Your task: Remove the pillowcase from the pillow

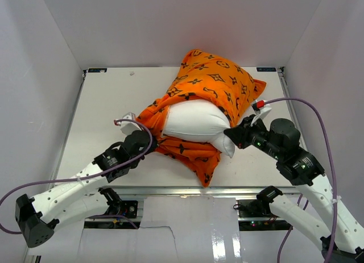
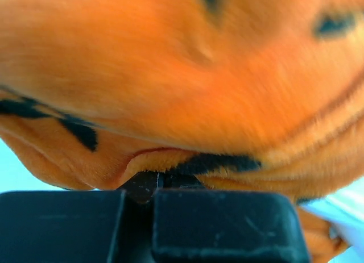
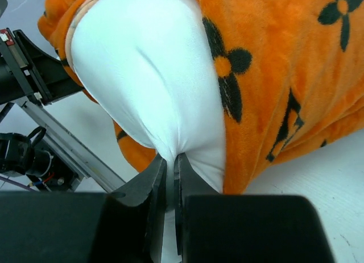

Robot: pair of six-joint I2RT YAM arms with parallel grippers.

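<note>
The orange pillowcase (image 1: 216, 84) with dark brown motifs lies mid-table and covers the far part of the white pillow (image 1: 196, 121), whose near end bulges out of the opening. My left gripper (image 1: 149, 143) is shut on the pillowcase's near-left edge; in the left wrist view orange fabric (image 2: 182, 92) fills the frame above the closed gripper (image 2: 152, 180). My right gripper (image 1: 234, 135) is shut on the pillow's near-right corner; in the right wrist view the white fabric (image 3: 153, 75) is pinched in the gripper (image 3: 170, 163), with the pillowcase (image 3: 284, 75) to its right.
White enclosure walls stand on the left, right and back of the table (image 1: 108, 104). A metal rail (image 1: 187, 190) runs along the near edge by the arm bases. Purple cables (image 1: 307, 107) loop above both arms.
</note>
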